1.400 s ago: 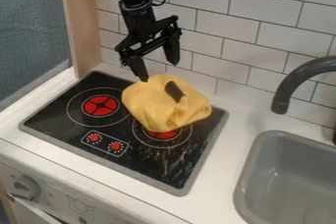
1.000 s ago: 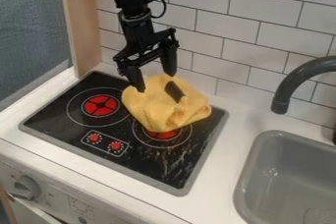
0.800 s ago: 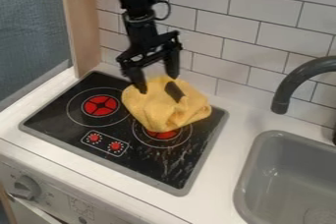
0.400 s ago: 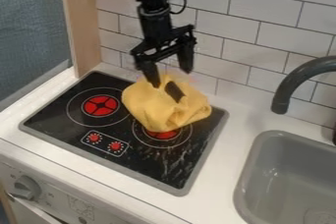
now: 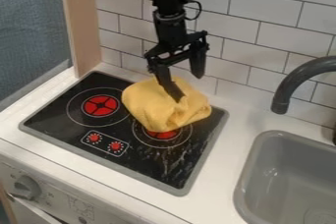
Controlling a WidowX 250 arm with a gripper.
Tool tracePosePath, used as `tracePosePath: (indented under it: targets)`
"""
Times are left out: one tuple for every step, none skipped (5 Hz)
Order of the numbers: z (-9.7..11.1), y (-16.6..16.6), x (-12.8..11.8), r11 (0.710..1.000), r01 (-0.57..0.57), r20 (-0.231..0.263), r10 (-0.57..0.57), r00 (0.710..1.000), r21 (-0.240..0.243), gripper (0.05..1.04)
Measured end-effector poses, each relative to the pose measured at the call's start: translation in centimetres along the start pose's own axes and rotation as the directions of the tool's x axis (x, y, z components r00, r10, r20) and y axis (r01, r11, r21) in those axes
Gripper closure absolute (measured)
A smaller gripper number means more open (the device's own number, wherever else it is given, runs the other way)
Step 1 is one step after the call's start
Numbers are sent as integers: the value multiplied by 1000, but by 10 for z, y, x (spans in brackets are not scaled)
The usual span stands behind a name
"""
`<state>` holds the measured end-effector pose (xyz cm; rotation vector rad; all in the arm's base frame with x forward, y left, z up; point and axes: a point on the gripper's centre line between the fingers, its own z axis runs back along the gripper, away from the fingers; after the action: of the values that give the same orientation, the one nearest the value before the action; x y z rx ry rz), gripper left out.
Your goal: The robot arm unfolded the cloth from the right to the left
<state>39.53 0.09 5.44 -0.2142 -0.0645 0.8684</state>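
Observation:
My gripper (image 5: 181, 78) hangs open at the upper edge of the cloth, its two fingers spread wide apart. The yellow cloth (image 5: 146, 104) lies bunched on the back right part of the black stove top, partly over the right burner. A dark elongated patch (image 5: 174, 92) shows on the cloth, right under the left finger; I cannot tell what it is. The right finger is in front of the tiled wall, above the cloth's back right edge. Whether the left finger touches the cloth, I cannot tell.
The stove top (image 5: 141, 156) has a red left burner (image 5: 101, 105) and two small red knob prints. To the right are a grey sink (image 5: 257, 169) and a dark curved faucet (image 5: 289, 83). A tiled wall (image 5: 263, 31) stands behind, a wooden panel (image 5: 82, 21) at the left.
The gripper has moved to the right along the back of the cloth, staying open. The cloth has kept its place and shape.

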Motion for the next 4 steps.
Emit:
tracePosePath:
  targets:
    - [-2, -6, -6, 1000, 21, 5, -21, 1000, 10, 85]
    - [-8, -4, -6, 1000, 15, -8, -14, 1000, 19, 85]
    - [-15, -1, -5, 999, 18, -9, -17, 1000, 45, 85]
    - [-18, 1, -5, 998, 9, -8, -8, 1000, 58, 147]
